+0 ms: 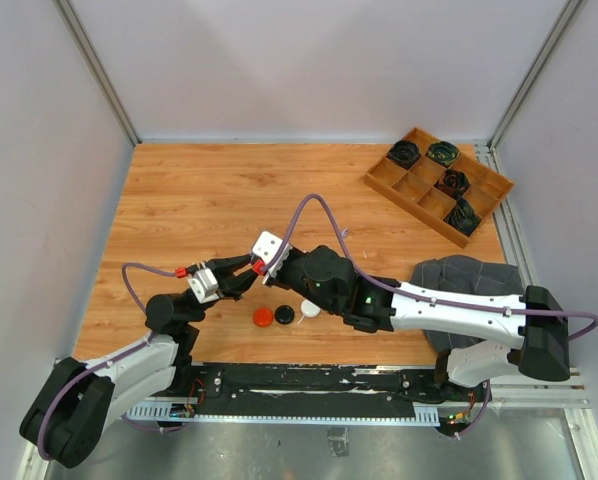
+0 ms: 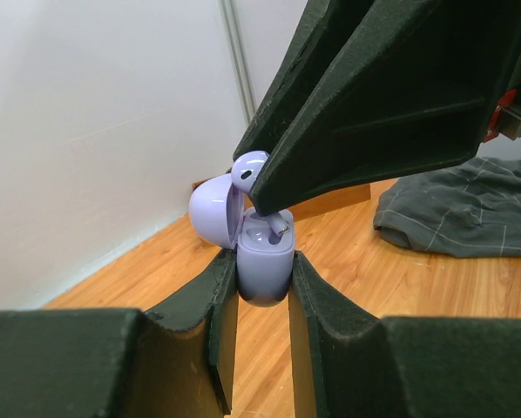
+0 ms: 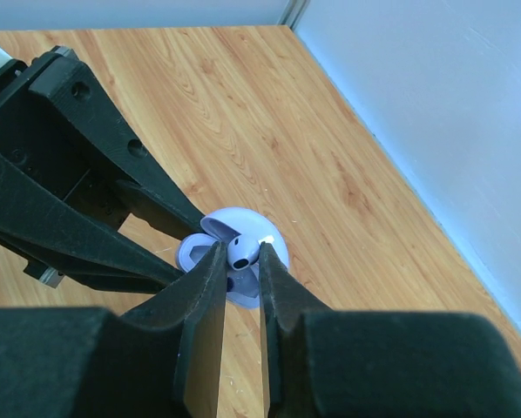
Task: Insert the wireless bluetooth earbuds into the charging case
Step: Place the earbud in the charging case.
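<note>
- State — the left end effector (image 2: pixel 262 277) is closed on the case (image 2: pixel 265 257), which appears raised off the table, with its lid (image 2: pixel 213 209) swung open. The right end effector (image 3: pixel 241 261) is closed on a pale purple earbud (image 3: pixel 241 252), just above the case opening.
- Misalignment — the earbud head sits at the lid-side edge of the case, and the right fingers hide most of its stem. If the stem is off the socket line, a downward push would likely jam it on the case rim instead of seating it.
- Case slip — the left fingers clamp only the smooth, rounded lower body of the case. Force applied from above the case could tilt it or slide it out of the grip.
- Lid interference — the right fingers stand just beside the open lid. A sideways correction could knock the lid shut or strain its hinge.
- Early release — opening the right fingers before the earbud seats would likely drop it to the table below the case, near the pucks (image 1: pixel 285 315).
- Finger collision — both sets of fingers crowd the case, so further descent risks contact between them.
- Occlusion — it cannot be told whether the other socket in the case is already filled.
</note>
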Controlling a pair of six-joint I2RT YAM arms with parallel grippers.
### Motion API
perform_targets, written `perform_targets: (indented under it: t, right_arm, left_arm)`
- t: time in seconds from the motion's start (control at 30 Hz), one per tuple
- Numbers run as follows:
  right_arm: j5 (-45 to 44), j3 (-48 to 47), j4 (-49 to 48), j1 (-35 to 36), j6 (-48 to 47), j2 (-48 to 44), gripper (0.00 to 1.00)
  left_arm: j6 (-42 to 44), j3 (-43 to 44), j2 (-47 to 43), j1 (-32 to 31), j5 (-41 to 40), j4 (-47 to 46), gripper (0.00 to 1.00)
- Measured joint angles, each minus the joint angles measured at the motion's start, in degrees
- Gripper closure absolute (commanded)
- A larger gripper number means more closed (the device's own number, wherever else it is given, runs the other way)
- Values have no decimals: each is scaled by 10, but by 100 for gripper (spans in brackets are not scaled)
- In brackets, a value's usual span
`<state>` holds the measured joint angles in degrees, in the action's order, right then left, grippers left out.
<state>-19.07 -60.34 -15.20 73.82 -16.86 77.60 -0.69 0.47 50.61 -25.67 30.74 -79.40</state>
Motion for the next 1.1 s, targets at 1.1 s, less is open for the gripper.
perform_targets:
  t: [1.1]
  right_arm:
    - [10,99,-103,27,-145,-12,85]
  left_arm:
    - [-61,0,-15,0,-14,49,100]
